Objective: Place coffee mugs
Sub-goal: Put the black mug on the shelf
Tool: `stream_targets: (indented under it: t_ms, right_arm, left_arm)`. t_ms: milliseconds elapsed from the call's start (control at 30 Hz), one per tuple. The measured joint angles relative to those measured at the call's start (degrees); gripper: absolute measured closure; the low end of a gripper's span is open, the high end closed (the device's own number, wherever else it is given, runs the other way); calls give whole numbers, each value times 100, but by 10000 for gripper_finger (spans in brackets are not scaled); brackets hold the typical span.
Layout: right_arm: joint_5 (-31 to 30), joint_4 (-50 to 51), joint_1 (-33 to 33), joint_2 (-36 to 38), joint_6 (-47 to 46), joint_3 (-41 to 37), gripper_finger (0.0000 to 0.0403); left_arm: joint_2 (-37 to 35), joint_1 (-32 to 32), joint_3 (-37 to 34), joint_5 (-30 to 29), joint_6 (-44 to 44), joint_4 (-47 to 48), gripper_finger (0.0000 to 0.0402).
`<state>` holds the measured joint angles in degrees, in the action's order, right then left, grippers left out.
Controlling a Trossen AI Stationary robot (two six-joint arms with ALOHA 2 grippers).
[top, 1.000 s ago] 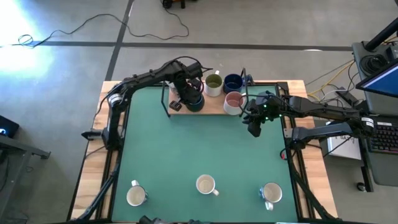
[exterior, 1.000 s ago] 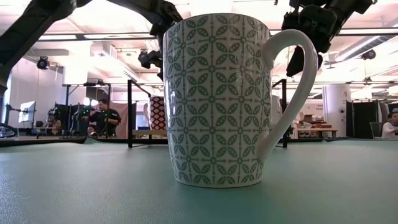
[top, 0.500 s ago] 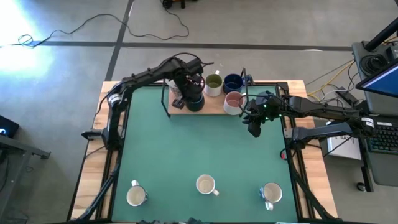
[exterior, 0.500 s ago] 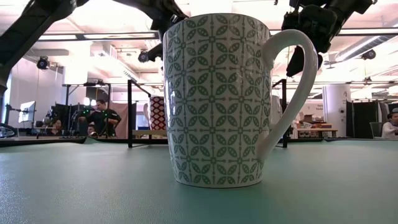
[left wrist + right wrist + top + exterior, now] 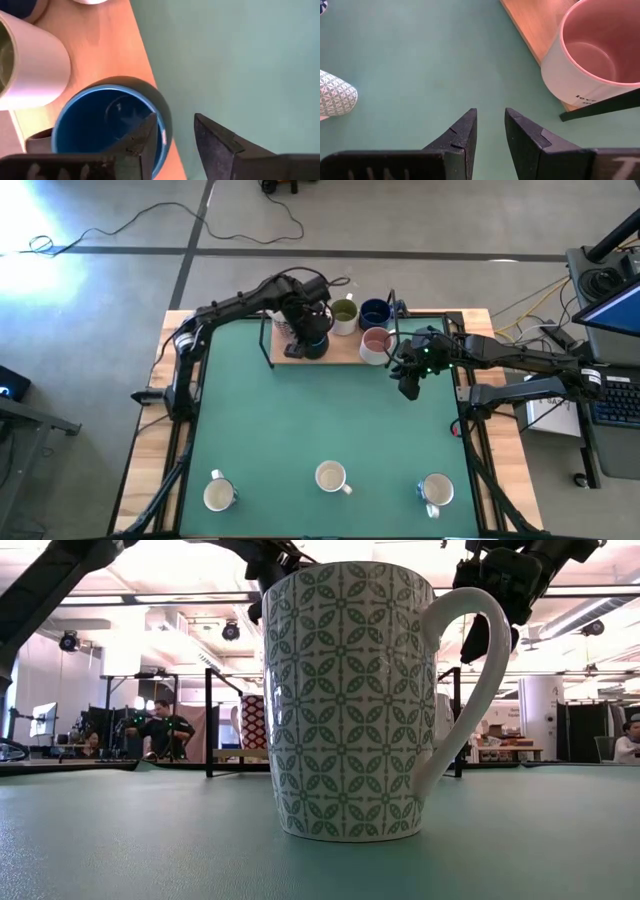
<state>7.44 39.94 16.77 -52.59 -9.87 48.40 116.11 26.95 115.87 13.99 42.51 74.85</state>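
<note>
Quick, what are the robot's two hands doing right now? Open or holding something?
Left gripper: open, one finger inside the dark blue mug and one outside its rim, not squeezing yet.
Right gripper: open, holding nothing, beside the pink-inside mug.

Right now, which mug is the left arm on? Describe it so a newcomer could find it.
Start at the wooden board along the table's far edge, where several mugs stand. At its left end, under the left gripper, is the dark blue mug. The jaws straddle its rim, and it is blue inside, unlike the white olive-lined mug beside it.
</note>
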Motion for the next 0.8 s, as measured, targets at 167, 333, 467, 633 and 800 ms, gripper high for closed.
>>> stream_targets:
  t_ms: [167, 333, 467, 633, 800]
  right_arm:
    - [0, 0, -1, 1, 0, 0, 314]
    - [0, 0, -1, 1, 0, 0, 314]
    - [0, 0, 0, 1, 0, 0, 314]
    - [0, 0, 1, 0, 0, 0, 314]
    - [0, 0, -1, 1, 0, 0, 314]
  left_arm:
    - [62, -41, -6, -313, -200, -27, 275]
    - [166, -53, -15, -301, -568, -24, 274]
    - [243, -54, -15, -293, -510, -30, 274]
    - [285, -50, -15, -293, -149, -52, 291]
    - [315, -52, -17, -294, -94, -86, 325]
